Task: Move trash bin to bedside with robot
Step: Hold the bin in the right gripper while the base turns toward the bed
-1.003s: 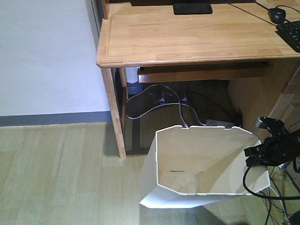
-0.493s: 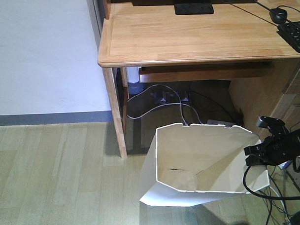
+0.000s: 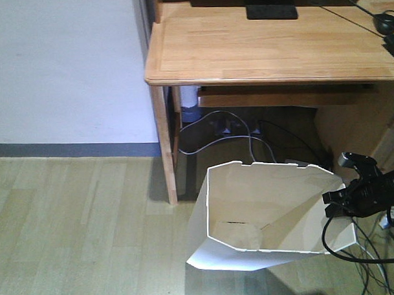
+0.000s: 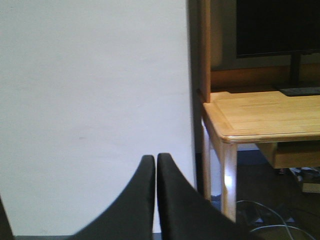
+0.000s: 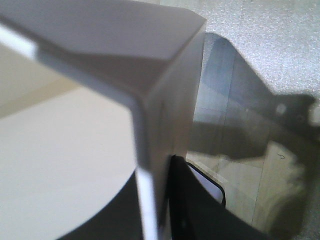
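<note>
Above the pale plank floor (image 3: 70, 223), just in front of the wooden desk (image 3: 271, 48) and near its leg, your white trash bin (image 3: 276, 196) hangs with its open mouth turned up toward the front camera. Your right gripper (image 3: 331, 203) is at the bin's right rim. That wrist view is blurred, but the fingers appear to pinch the bin wall between them. Your left gripper (image 4: 155, 160) hangs before the white wall (image 4: 90, 100), fingers pressed together.
</note>
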